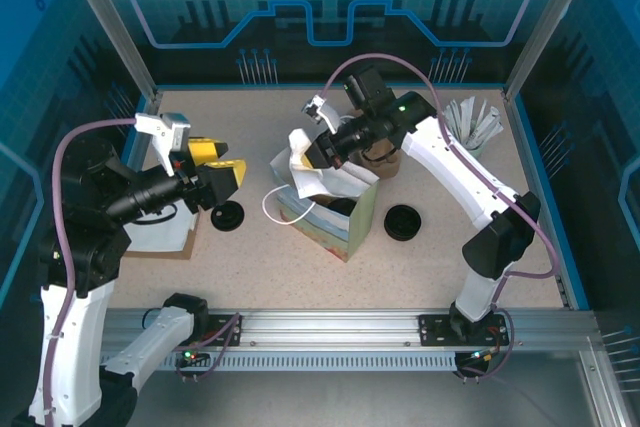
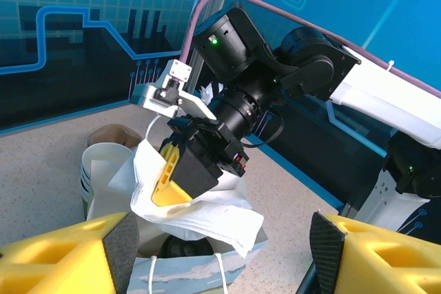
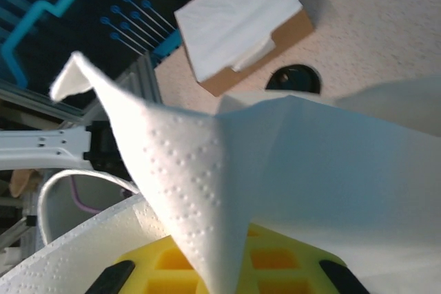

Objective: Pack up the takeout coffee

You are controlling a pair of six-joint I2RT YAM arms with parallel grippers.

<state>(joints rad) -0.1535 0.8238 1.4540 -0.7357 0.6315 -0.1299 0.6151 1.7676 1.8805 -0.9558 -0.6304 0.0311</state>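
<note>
No text, label or number seems legible on anything in view.

Lid [image 1: 402,221] right of bag [image 1: 352,227]; napkin [image 1: 298,150] over it

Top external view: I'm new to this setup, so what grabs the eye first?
The right end effector pinches a white napkin above the open paper bag at mid-table. The left end effector hovers open on the left, beside a black lid.
</note>
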